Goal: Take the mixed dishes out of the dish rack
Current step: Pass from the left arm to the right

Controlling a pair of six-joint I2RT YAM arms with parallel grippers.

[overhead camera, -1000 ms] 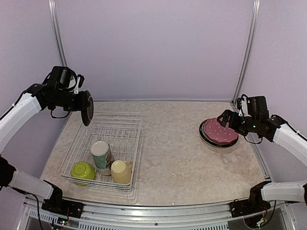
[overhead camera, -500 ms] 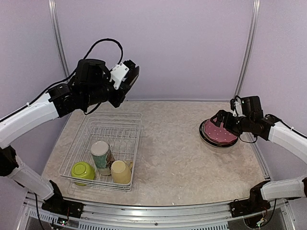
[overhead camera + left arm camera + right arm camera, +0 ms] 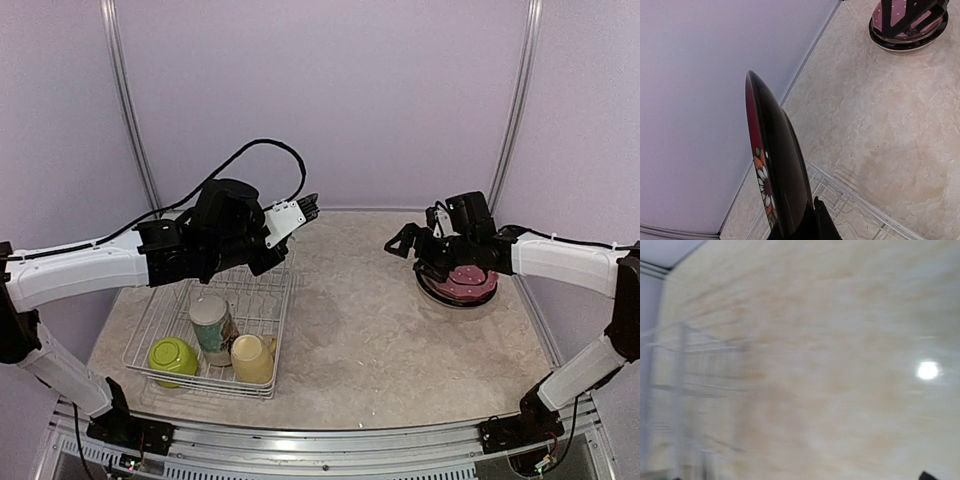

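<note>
My left gripper (image 3: 303, 210) is shut on a dark red plate (image 3: 771, 165) with a black back and a flower pattern. It holds the plate edge-up above the far right corner of the dish rack (image 3: 286, 300). One finger (image 3: 821, 222) shows against the plate's back. In the rack lie a lime-green bowl (image 3: 172, 356), a white floral mug (image 3: 211, 322) and a pale yellow mug (image 3: 252, 357). My right gripper (image 3: 408, 242) is open and empty, just left of a stack topped by a pink dotted plate (image 3: 472, 282). The right wrist view is blurred.
The plate stack (image 3: 907, 42) sits at the table's right side near the wall post. The rack's white wires (image 3: 675, 385) show as a smear at the left of the right wrist view. Lilac walls close the back and both sides.
My left arm swung from the left wall to the right, carrying the plate over the rack's far corner. My right gripper moved left, off the plate stack.
</note>
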